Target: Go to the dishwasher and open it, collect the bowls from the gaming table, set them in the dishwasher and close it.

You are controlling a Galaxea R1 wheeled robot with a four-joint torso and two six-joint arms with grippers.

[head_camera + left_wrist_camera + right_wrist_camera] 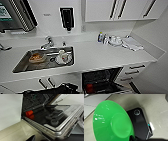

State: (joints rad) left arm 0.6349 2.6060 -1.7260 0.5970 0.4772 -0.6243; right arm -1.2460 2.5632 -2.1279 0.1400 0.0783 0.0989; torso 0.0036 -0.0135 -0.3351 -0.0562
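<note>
- A bright green bowl (113,120) shows large and close in the right wrist view, its inside facing the camera, with a tiled floor (154,104) and a black part of the robot's base (140,124) behind it.
- A dark part of the right gripper meets the bowl's rim at the picture's lower edge; whether the fingers are closed on it cannot be told.
- The dishwasher (103,81) is built in under the white counter (105,56), near and right of centre; its door (60,126) is folded down, wire racks (36,100) showing inside.
- A red-orange cup-like thing (29,112) lies at the mouth of the dishwasher, by the inner door edge.
- The left gripper's state cannot be told.
- On the counter, a steel sink (45,60) to the left holds dishes (63,57); a tap (48,42) stands behind it.
- At the far right are bottles (101,37), white crockery (115,40) and a folded cloth (132,43).
</note>
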